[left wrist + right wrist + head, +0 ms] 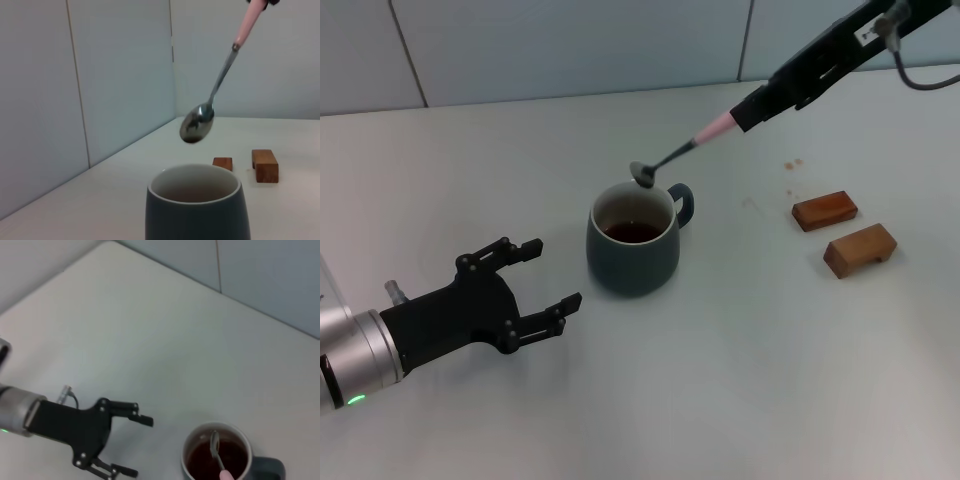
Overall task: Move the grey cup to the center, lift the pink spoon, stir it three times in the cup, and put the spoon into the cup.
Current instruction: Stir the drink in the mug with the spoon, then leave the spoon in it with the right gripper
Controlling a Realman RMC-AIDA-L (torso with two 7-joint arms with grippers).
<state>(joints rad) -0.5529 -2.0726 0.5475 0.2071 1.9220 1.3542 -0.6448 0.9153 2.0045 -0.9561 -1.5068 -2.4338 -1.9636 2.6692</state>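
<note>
Left gripper (548,275), black w/ fingers spread open and holding nothing, sits low at the near-left of the white table (740,390), just beside the cup but not touching. Next out, approx mid-table: rounded dark blue-grey ceramic mug (633,240), upright, cream inside, dark brown liquid in it, loop handle on the far-right side. Slim spoon w/ grey metal bowl and pale pink handle (682,152) hangs tilted, bowl lowest, over the mug's far rim, clear of the liquid. Right of the mug and well apart, two brown wooden blocks (824,210) lie side by side. Farthest: right gripper (752,110), clamped on the pink handle end, arm reaching in from far-right.
</note>
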